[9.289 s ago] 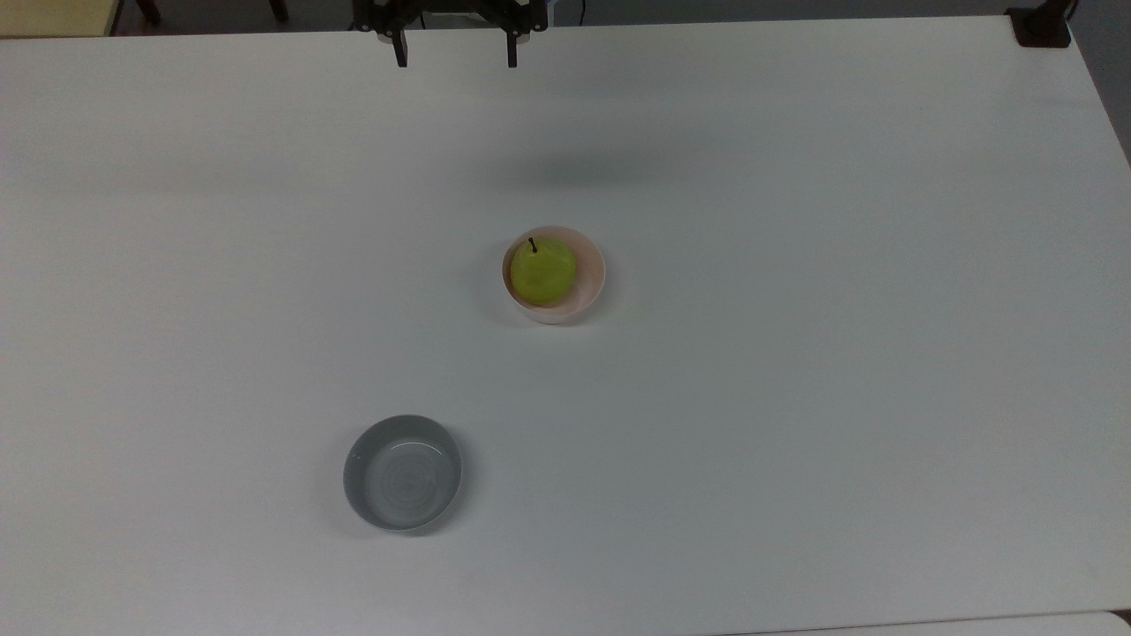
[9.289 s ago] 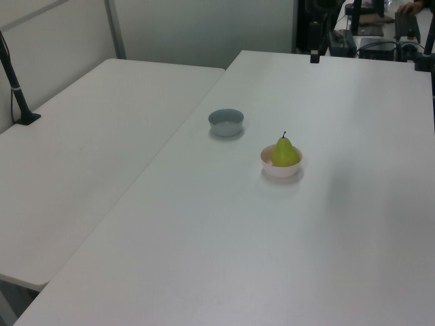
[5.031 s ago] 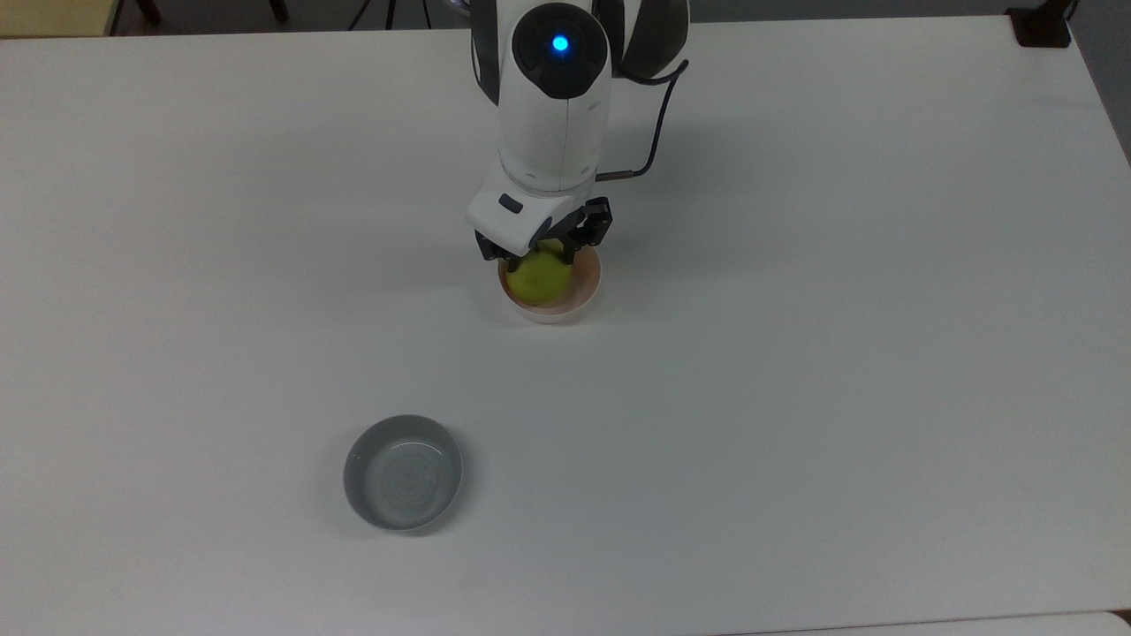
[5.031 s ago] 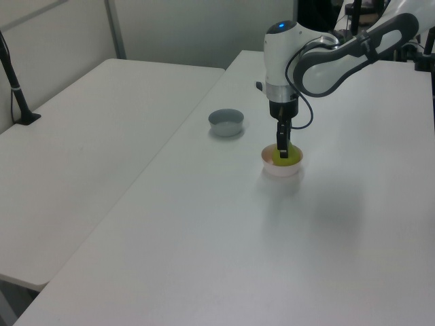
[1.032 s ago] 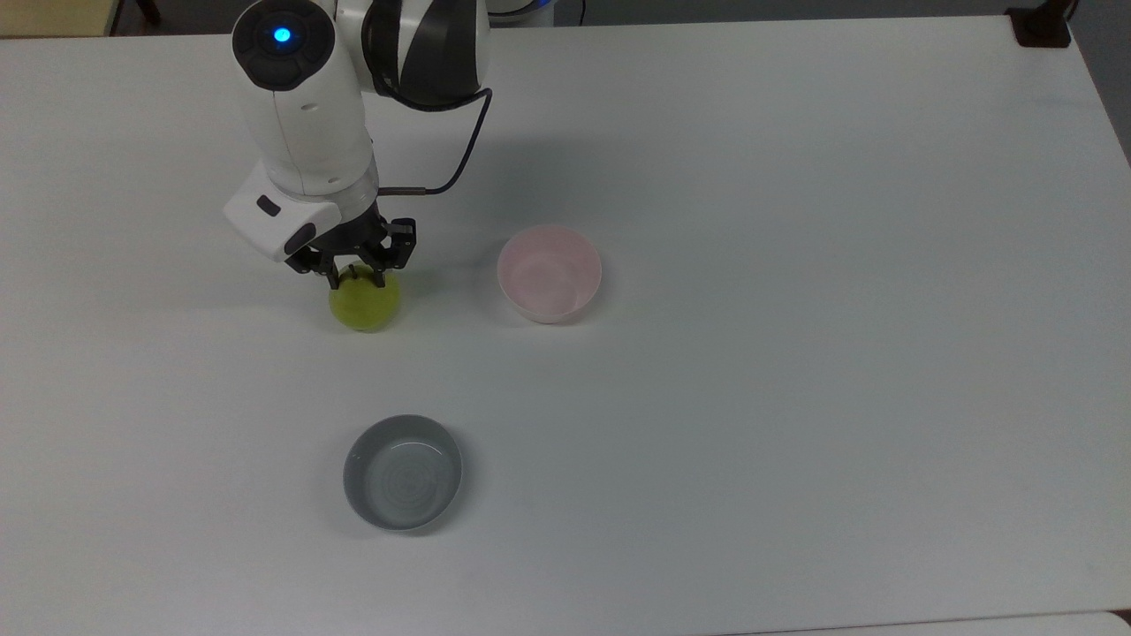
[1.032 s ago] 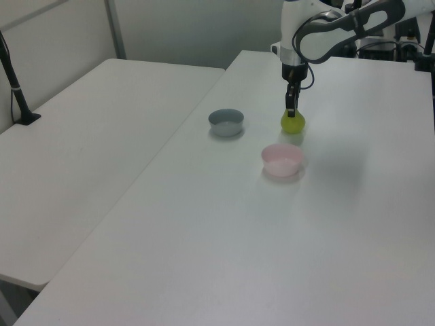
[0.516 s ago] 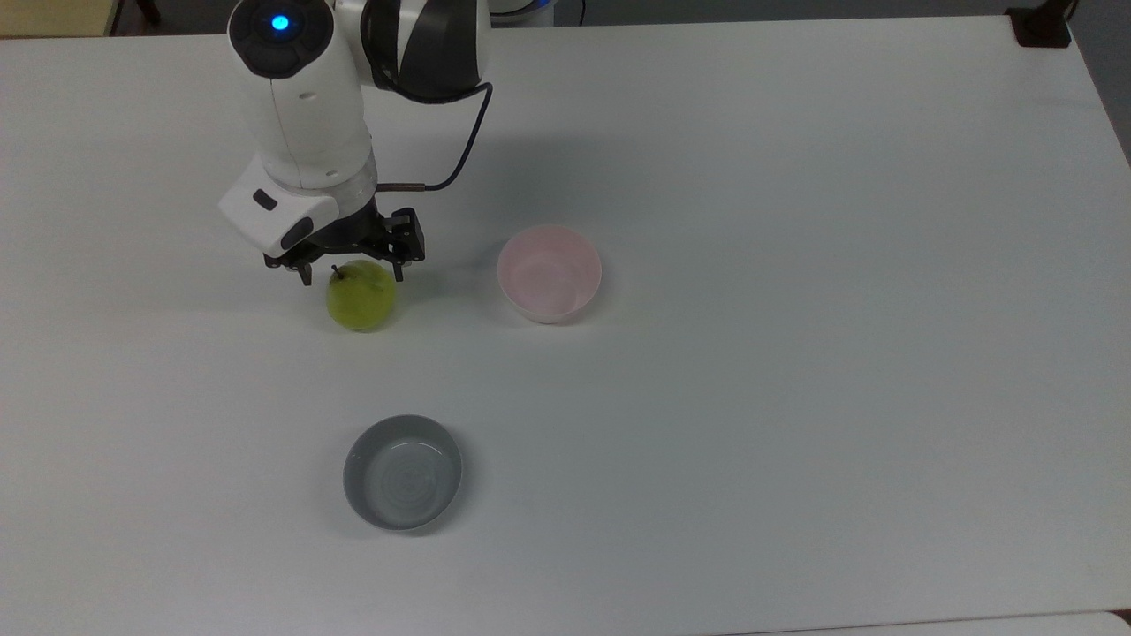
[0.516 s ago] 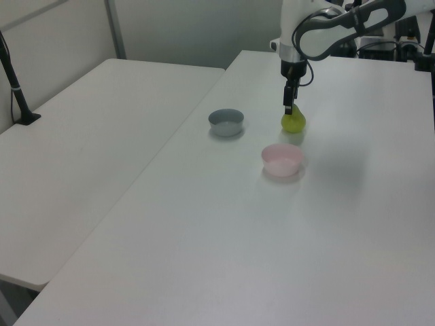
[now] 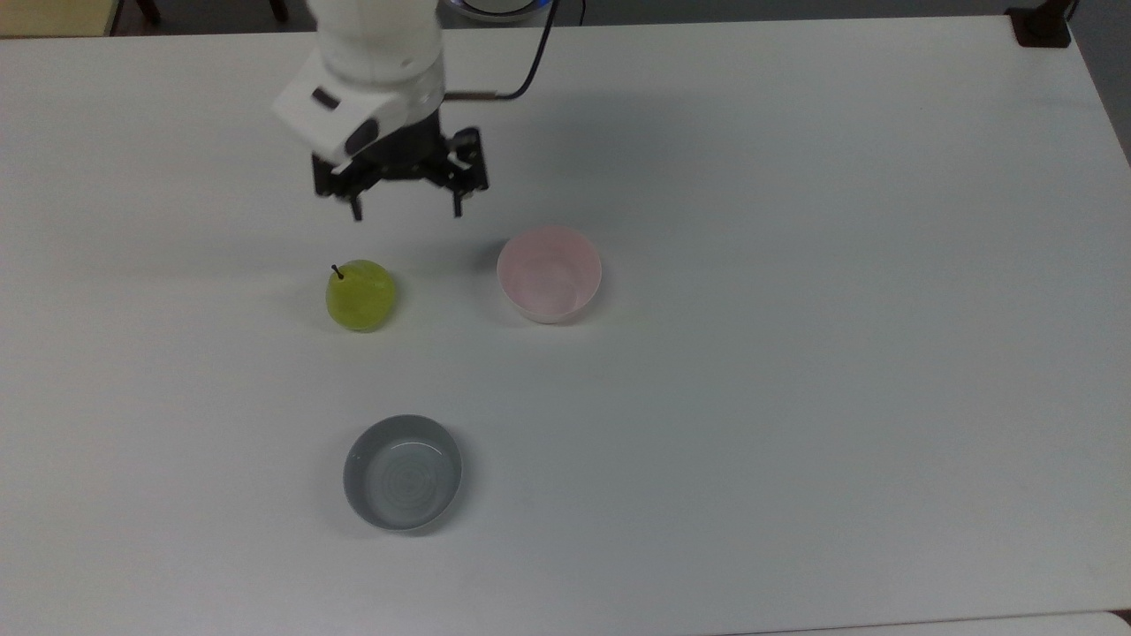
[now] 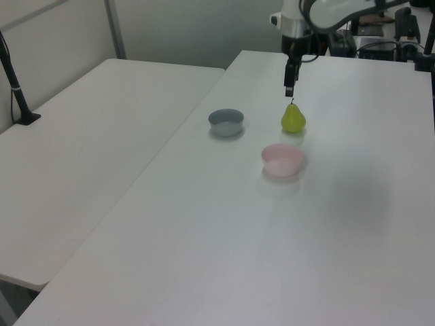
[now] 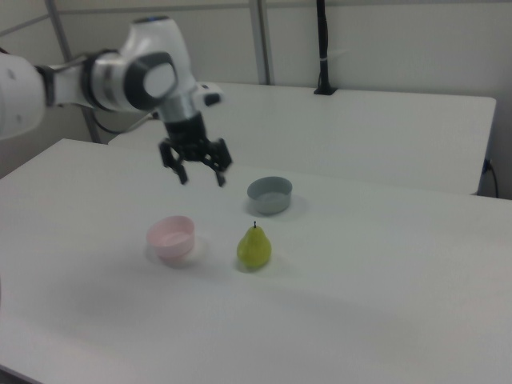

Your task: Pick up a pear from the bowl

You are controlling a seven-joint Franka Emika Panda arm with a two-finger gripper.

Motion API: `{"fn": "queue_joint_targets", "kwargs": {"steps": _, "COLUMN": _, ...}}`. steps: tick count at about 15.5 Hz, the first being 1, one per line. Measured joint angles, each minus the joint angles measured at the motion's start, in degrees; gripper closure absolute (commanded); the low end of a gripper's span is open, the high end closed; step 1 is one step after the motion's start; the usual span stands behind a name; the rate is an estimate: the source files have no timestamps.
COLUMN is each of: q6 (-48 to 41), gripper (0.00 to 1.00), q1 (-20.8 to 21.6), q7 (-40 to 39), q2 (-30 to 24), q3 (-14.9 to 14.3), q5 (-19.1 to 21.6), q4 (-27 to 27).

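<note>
1. Your hand (image 9: 406,210) hangs in the air with its two fingers spread wide and nothing between them. In the top view it sits between the pear (image 9: 360,295) and the worktop's (image 9: 795,353) far edge, clear of the fruit.

2. The pear stands upright on the bare worktop, stem up, beside the pink bowl (image 9: 550,273) and not in it. The bowl looks empty. The grey bowl (image 9: 403,473) sits well apart, nearer the worktop's near edge in the top view.

3. Main risk, as I judge it: the pear rests free on a narrow rounded base. If you bring the hand down again off-centre, one finger could clip the stem or shoulder and topple it, and a round fruit may roll across the worktop.

4. A second risk: a low sweep back toward the pear could nudge the pink bowl, which is just beside the path.

5. Pose: the arm reaches in from the far edge in the top view. The wrist points straight down, fingers vertical, as the right view shows, with the hand raised above both bowls.
</note>
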Motion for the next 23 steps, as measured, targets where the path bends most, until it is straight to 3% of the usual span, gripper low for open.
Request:
{"fn": "queue_joint_targets", "kwargs": {"steps": 7, "q6": -11.3, "gripper": 0.0, "q1": 6.4, "q7": 9.8, "q2": -9.3, "q3": 0.2, "q5": 0.0, "q4": -0.1}}
{"fn": "queue_joint_targets", "kwargs": {"steps": 23, "q6": -12.0, "gripper": 0.0, "q1": 6.0, "q7": 12.1, "q2": -11.0, "q3": -1.4, "q5": 0.7, "q4": 0.0}}
